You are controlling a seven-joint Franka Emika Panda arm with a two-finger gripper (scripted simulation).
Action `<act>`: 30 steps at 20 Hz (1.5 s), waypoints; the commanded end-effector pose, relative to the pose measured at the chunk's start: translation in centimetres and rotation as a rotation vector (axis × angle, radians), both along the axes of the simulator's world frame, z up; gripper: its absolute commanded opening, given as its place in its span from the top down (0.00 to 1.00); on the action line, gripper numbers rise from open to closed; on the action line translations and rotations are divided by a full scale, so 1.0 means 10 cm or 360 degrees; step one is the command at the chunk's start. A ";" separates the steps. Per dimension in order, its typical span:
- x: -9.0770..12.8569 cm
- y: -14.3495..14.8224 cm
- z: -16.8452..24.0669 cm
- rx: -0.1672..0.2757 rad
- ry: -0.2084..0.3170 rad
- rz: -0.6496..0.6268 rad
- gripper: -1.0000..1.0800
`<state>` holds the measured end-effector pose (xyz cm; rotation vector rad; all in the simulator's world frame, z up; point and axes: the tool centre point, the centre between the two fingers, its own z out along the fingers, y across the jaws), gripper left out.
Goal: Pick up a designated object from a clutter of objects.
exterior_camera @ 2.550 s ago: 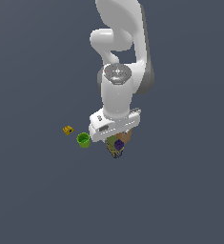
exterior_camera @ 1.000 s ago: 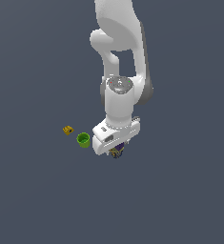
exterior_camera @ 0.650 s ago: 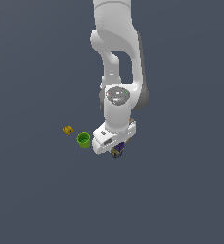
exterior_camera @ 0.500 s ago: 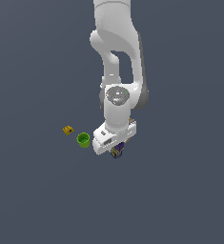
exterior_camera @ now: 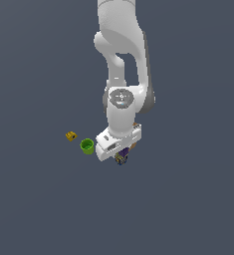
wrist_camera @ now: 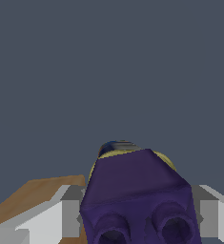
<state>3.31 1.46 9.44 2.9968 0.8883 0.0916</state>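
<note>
Claw (wrist_camera: 138,220) grips the purple pack (wrist_camera: 135,190); green cup (exterior_camera: 87,146) nearby.

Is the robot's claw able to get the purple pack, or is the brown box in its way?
Probably yes. In the wrist view the purple pack sits between the claw fingers, and the brown box lies off to one side, not blocking.

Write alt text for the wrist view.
A purple pack fills the foreground between the claw's two grey-white fingers, one on each side. A tan box lies beside and behind one finger, on a plain dark grey floor.
</note>
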 end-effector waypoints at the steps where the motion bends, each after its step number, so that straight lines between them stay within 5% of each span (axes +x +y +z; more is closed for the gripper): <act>1: 0.01 -0.08 0.09 -0.0001 -0.0003 -0.0004 1.00; 30: -0.02 -2.10 2.37 0.0000 0.0077 -0.0016 1.00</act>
